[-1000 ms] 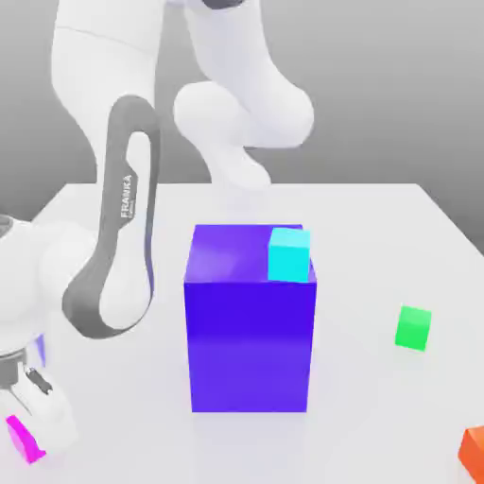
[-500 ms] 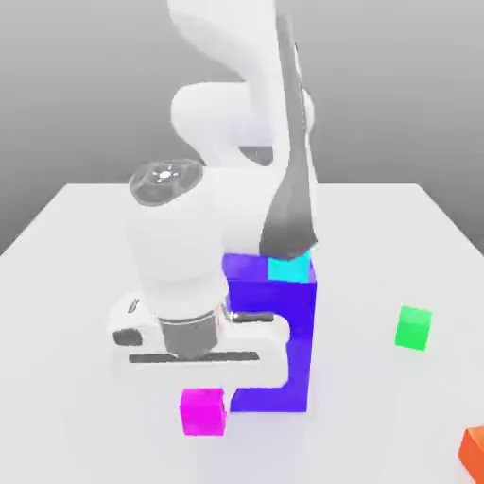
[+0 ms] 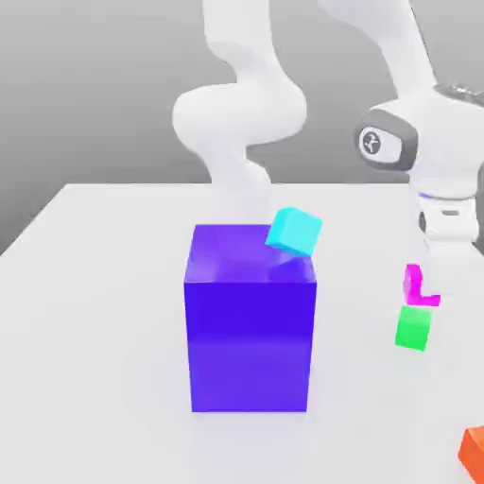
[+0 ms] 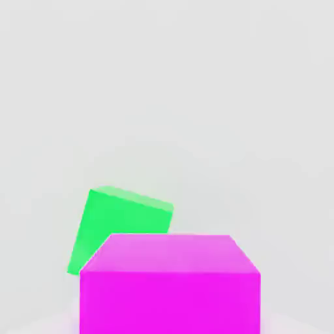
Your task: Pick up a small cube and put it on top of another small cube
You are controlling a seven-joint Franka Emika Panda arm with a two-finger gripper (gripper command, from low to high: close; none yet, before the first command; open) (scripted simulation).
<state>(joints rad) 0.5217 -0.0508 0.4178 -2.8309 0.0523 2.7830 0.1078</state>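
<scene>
tool [image 3: 422, 284] squeezing pink cube [image 3: 420, 285], just above green cube [image 3: 414, 328] | exterior: cyan cube [image 3: 294, 232] tilted on big blue block [image 3: 250, 331], orange cube [image 3: 473, 449] at 5 o'clock | hand: pink overlaps green [image 4: 121, 225]

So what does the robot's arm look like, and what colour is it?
The arm is glossy white and made of fat, rounded tube parts joined like elbows. Near its end there is a round dark grey cap with a small white mark on it. Below that sits a blocky white hand piece with small dark details. No loose cables show.
</scene>
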